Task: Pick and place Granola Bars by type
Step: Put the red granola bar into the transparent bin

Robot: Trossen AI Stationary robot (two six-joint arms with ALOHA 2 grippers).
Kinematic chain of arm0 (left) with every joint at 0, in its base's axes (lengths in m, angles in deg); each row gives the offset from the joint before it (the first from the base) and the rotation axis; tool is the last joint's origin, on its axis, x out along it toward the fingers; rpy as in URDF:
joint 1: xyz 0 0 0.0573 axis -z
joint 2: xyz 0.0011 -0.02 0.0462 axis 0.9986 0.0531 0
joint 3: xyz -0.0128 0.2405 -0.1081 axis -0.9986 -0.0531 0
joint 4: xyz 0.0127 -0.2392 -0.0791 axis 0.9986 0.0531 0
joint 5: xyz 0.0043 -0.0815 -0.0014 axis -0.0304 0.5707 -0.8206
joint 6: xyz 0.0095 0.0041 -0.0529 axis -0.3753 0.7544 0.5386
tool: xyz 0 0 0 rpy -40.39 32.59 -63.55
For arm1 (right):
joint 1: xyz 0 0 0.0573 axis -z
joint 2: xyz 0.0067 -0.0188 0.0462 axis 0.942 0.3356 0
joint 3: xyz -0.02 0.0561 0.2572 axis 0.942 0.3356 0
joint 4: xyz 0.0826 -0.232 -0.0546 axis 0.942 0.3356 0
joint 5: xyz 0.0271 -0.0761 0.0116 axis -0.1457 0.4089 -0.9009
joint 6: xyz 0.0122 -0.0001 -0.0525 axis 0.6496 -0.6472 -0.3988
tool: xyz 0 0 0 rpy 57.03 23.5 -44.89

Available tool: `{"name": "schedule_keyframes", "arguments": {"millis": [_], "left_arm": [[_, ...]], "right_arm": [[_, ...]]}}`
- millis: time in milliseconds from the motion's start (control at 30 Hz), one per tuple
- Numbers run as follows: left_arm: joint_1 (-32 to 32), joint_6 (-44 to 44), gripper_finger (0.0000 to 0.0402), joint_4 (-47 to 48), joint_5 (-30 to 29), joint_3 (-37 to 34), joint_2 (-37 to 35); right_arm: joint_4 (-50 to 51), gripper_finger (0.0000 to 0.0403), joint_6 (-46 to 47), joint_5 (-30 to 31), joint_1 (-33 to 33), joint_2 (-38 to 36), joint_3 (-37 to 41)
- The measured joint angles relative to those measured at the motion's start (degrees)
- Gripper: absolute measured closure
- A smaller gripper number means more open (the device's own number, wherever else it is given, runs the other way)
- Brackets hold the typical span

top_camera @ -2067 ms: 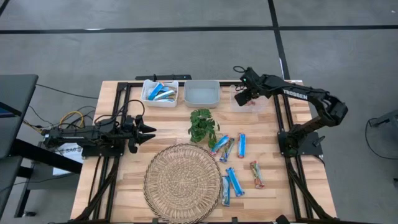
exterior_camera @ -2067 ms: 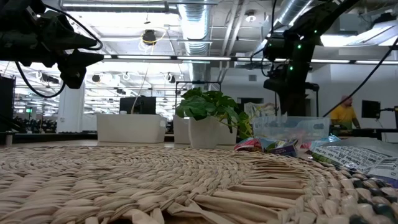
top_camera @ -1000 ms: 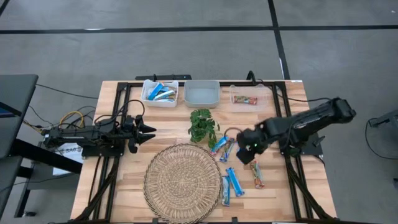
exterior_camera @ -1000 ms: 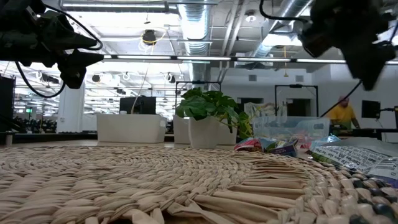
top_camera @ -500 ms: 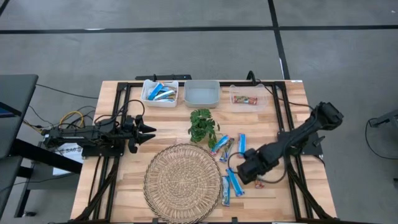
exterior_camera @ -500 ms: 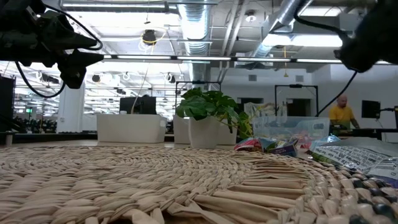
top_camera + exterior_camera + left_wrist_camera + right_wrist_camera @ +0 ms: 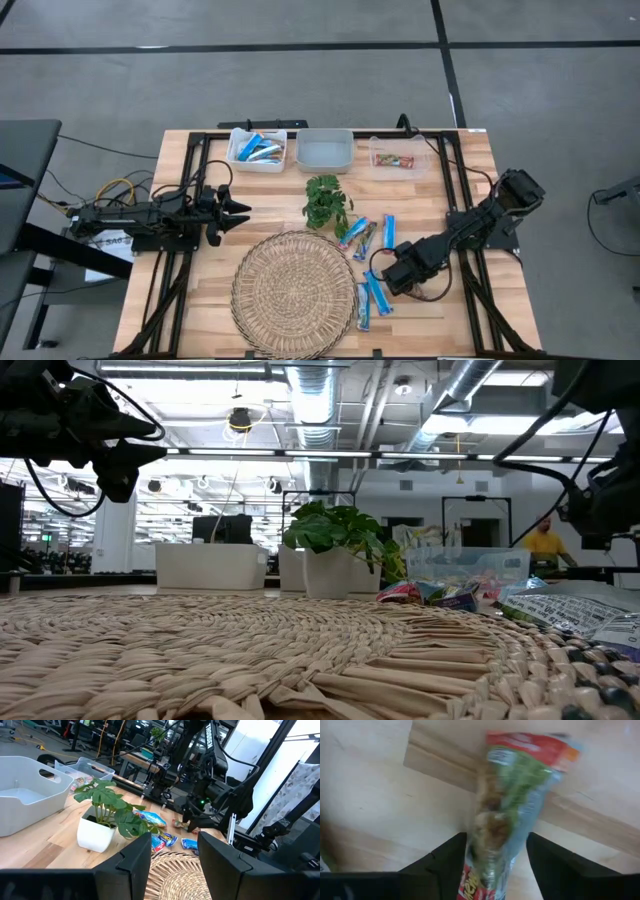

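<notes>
My right gripper is down at the table right of the woven mat and is open. In its wrist view a reddish and green granola bar lies flat on the wood between the two fingers; the gripper hides this bar in the high view. Several blue bars lie nearby. More blue bars fill the left white bin, and one reddish bar lies in the clear bin. My left gripper waits open at the left, above the table. My right gripper comes at the reddish bar from above, pointing down, with one finger on each long side of it, about its middle. The bar lies flat on the table. I cannot tell whether the fingers touch the wrapper.
A small potted plant stands mid-table, behind the loose bars. A round woven mat covers the near middle. An empty white bin sits between the other two at the far edge. Black frame rails run along both sides.
My right gripper has moved from the clear bin toward the table's near edge and come down over the reddish bar by the mat, with its arm folding back toward the right. The bars have stayed where they were.
</notes>
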Motion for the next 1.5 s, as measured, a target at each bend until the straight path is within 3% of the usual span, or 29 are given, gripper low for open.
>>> {"name": "schedule_keyframes", "arguments": {"millis": [367,533,967,1267,1500], "left_arm": [[0.0,0.0,0.0248,0.0,0.0,0.0,0.0],[0.0,0.0,0.0248,0.0,0.0,0.0,0.0],[0.0,0.0,0.0248,0.0,0.0,0.0,0.0],[0.0,0.0,0.0248,0.0,0.0,0.0,0.0],[0.0,0.0,0.0248,0.0,0.0,0.0,0.0]], "right_arm": [[-3.2,0.033,-2.1,1.1,1.6,-0.8,0.7],[-4.9,0.0363,-6.5,8.0,4.0,-3.4,0.8],[-18.8,0.0371,-27.4,20.5,17.4,-16.3,0.8],[-23.7,0.0375,-43.5,20.6,34.6,-21.9,0.8],[-23.9,0.0369,-55.8,20.5,48.4,-21.5,-1.5]]}}
